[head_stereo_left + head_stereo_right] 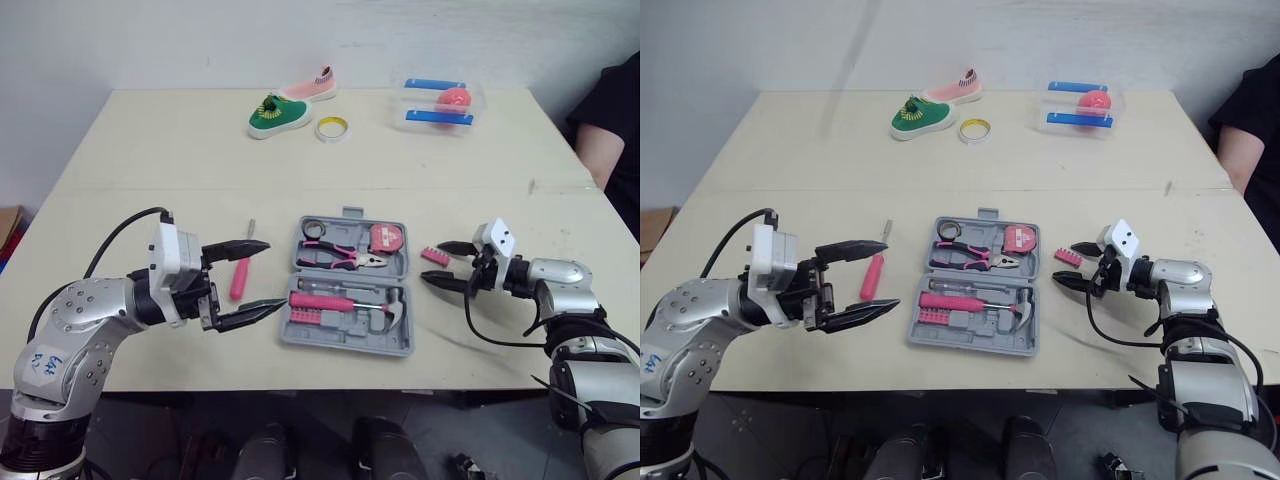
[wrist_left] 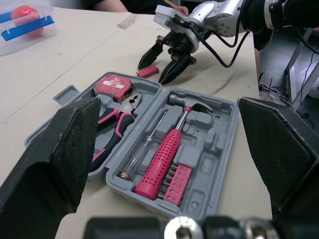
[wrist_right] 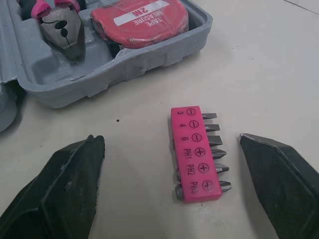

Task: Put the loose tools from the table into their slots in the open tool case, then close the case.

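Table point(image 1: 150, 160): pale top, spans the frame in the head views.
Tool case point(image 1: 340, 343): grey, lid open and laid flat, lower centre of the frame.
Case, upper half: red tape measure point(image 1: 386, 238) at right; pink-handled pliers point(image 1: 340, 259) at left; small ring point(image 1: 312, 228) in the upper left corner.
Case, lower half: pink-handled hammer point(image 1: 345, 303) lying across; slim clear-handled screwdriver point(image 2: 144, 149) alongside it; pink bit strip point(image 1: 312, 317) below the handle.
Pink screwdriver point(image 1: 240, 275): loose on the table, just left of the case.
Pink bit holder point(image 3: 195, 152): loose on the table, just right of the case, near the tape measure corner.
Left gripper point(image 1: 276, 274): fingers spread wide, empty, left of the case beside the pink screwdriver.
Right gripper point(image 1: 431, 263): fingers spread, one on either side of the pink bit holder, not touching it.
Clear box point(image 1: 477, 103): upper right of the frame, blue clips, red ball point(image 1: 453, 98) inside.
Other items, upper centre: green shoe point(image 1: 279, 113), pink shoe point(image 1: 312, 88), tape roll point(image 1: 332, 128).
Person point(image 1: 610, 130): right edge of the frame, dark sleeve.
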### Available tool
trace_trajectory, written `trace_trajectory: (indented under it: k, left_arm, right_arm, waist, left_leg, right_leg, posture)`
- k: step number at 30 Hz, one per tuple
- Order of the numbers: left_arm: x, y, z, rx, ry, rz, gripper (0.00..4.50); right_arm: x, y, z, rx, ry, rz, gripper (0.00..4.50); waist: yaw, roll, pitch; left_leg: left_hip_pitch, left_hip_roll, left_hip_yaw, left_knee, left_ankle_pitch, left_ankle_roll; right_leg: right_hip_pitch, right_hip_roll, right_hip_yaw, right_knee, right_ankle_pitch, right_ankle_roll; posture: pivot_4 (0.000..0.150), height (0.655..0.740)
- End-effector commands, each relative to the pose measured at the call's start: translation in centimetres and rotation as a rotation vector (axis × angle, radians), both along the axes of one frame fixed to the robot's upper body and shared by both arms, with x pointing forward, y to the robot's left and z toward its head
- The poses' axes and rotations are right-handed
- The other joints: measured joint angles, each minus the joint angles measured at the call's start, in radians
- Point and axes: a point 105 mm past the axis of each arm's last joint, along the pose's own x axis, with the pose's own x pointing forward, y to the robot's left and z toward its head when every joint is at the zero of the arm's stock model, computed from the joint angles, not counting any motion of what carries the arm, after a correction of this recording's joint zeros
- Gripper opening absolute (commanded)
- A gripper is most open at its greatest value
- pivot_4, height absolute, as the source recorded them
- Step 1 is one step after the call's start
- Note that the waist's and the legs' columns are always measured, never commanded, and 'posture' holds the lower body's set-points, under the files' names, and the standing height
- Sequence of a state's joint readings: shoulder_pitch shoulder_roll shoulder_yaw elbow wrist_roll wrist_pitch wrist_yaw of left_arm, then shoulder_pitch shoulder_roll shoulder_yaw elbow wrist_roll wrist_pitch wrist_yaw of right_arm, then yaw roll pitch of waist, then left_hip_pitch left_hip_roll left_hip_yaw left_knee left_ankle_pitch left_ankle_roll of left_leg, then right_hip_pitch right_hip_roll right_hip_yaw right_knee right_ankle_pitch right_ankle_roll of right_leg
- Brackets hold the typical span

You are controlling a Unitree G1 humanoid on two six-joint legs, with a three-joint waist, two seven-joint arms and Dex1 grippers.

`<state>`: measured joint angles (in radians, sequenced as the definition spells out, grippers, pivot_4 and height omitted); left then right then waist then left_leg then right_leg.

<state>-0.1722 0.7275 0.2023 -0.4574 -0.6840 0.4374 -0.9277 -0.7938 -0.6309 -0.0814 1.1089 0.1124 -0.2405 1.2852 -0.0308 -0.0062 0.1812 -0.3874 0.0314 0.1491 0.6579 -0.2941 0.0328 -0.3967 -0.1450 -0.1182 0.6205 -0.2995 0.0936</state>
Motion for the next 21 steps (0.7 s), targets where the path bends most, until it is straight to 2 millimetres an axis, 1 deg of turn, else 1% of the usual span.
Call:
trace_trajectory:
  k: [1, 4, 6, 7, 11, 12, 13, 15, 17, 21]
  left_arm:
    - [-0.5, -0.1, 0.4, 0.006, -0.021, -0.012, 4.43]
    - [-0.6, -0.4, 0.3, 0.005, -0.018, -0.02, 4.43]
    - [-0.6, -0.4, 0.3, 0.007, -0.015, -0.026, 4.5]
    - [-0.7, -0.4, 0.2, 0.008, -0.014, -0.029, 4.5]
    - [-0.6, -0.4, 0.4, 0.01, -0.014, -0.034, 4.5]
    - [-0.6, -0.4, 0.4, 0.011, -0.013, -0.037, 4.5]
    - [-0.6, -0.4, 0.4, 0.014, -0.012, -0.041, 4.5]
    - [-0.6, -0.4, 0.5, 0.014, -0.01, -0.045, 4.5]
    - [-0.5, -0.5, 0.5, 0.015, -0.011, -0.048, 4.5]
    - [-0.4, -0.6, 0.6, 0.012, -0.014, -0.052, 4.5]
  right_arm:
    - [-0.1, -0.7, -0.2, -0.026, 0.024, -0.019, 4.5]
    - [-0.2, -1.2, -0.4, -0.021, 0.042, -0.042, 4.5]
    - [-0.3, -1.5, -0.6, -0.02, 0.049, -0.048, 4.0]
    - [-0.3, -1.5, -0.6, -0.019, 0.053, -0.05, 3.66]
    - [-0.3, -1.9, -0.6, -0.008, 0.056, -0.069, 1.68]
    - [-0.3, -2.0, -0.7, -0.005, 0.061, -0.072, 1.32]
    - [-0.4, -2.1, -0.8, -0.004, 0.063, -0.077, 0.87]
    - [-0.4, -2.1, -0.8, -0.005, 0.06, -0.08, 0.87]
    - [-0.3, -2.0, -0.6, 0.007, 0.041, -0.081, 0.77]
    - [-0.2, -1.9, -0.1, 0.021, 0.002, -0.073, 0.77]
  waist:
    - [0.0, 0.0, 0.0]
    - [0.0, 0.0, 0.0]
    - [0.001, 0.0, 0.0]
    - [0.002, 0.0, 0.0]
    - [0.0, 0.0, 0.0]
    - [0.0, 0.0, 0.0]
    - [0.0, 0.0, 0.0]
    - [0.0, 0.0, 0.0]
    - [0.0, 0.0, 0.0]
    - [0.0, 0.0, 0.0]
  left_leg:
    - [0.0, 0.0, 0.0, 0.0, 0.0, 0.0]
    - [0.0, 0.0, 0.0, 0.0, 0.0, 0.0]
    - [0.0, 0.0, 0.0, 0.0, 0.0, 0.0]
    - [0.0, 0.0, 0.0, 0.001, 0.0, 0.0]
    - [0.0, 0.0, -0.001, 0.0, 0.0, 0.0]
    - [0.0, 0.0, -0.001, 0.0, 0.0, 0.0]
    - [0.0, 0.0, -0.001, 0.0, 0.0, 0.0]
    - [0.0, 0.0, -0.001, 0.001, 0.0, 0.0]
    - [0.0, 0.0, -0.001, 0.001, 0.0, 0.0]
    - [0.0, 0.0, -0.001, 0.001, 0.0, 0.0]
  right_leg:
    - [0.0, 0.0, 0.0, 0.0, 0.0, 0.0]
    - [0.0, 0.0, 0.0, 0.0, 0.0, 0.0]
    - [0.001, 0.0, 0.0, 0.0, 0.0, 0.0]
    - [0.001, 0.0, 0.0, 0.0, 0.0, 0.0]
    - [0.001, 0.0, -0.001, 0.0, 0.0, 0.0]
    - [0.001, 0.0, -0.001, 0.0, 0.0, 0.0]
    - [0.001, 0.0, -0.001, 0.0, 0.0, 0.0]
    - [0.001, 0.0, -0.001, 0.0, 0.0, 0.0]
    - [0.001, 0.0, -0.001, 0.0, 0.0, 0.0]
    - [0.001, 0.0, -0.001, 0.0, 0.0, 0.0]
  posture:
    - [0.15, 0.74]
    - [0.15, 0.74]
    - [0.15, 0.74]
    - [0.15, 0.74]
    - [0.15, 0.74]
    - [0.15, 0.74]
    - [0.15, 0.74]
    - [0.15, 0.74]
    - [0.15, 0.74]
    - [0.15, 0.74]
